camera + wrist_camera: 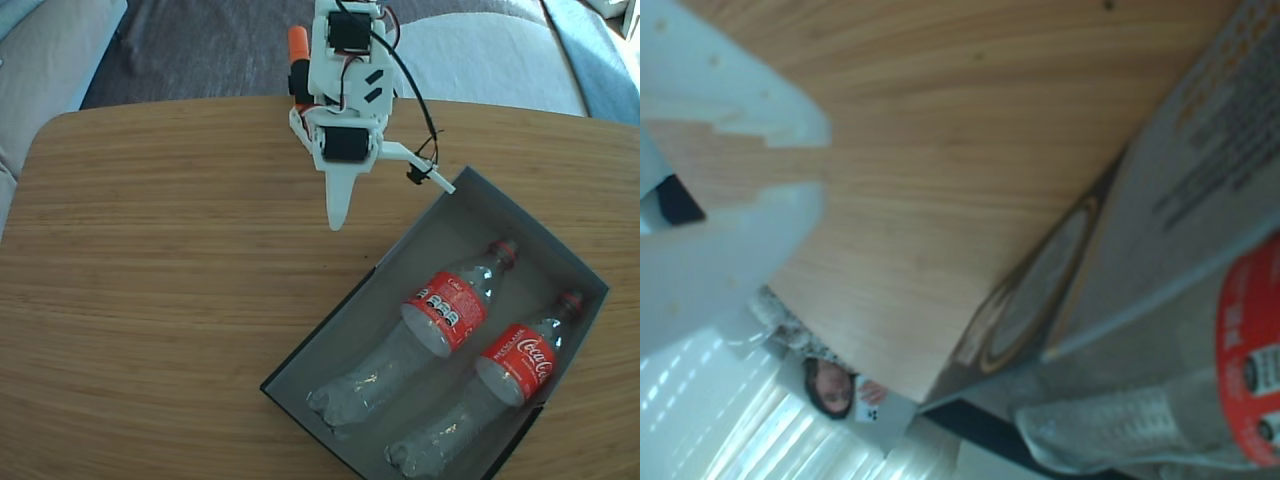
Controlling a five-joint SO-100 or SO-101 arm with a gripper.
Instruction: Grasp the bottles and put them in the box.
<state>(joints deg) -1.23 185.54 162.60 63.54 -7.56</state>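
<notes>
In the fixed view, the 2 bottles lie side by side inside the box (470,205), caps toward its far right end: the left bottle (430,325) sits near the box's middle and the right bottle (500,385) lies along its right wall. The box rests at an angle on the wooden table (160,270). The gripper (338,215) hangs over bare table just beyond the box's upper left wall, holding nothing; its white fingers read as one closed point, and the wrist view shows only a thin gap between them. A black cable (410,95) loops from the arm toward the box's far corner. Grey cushions (480,55) lie beyond the table edge. In the wrist view, the box's printed outer wall (1200,170) and a red label (1250,360) fill the right side.
</notes>
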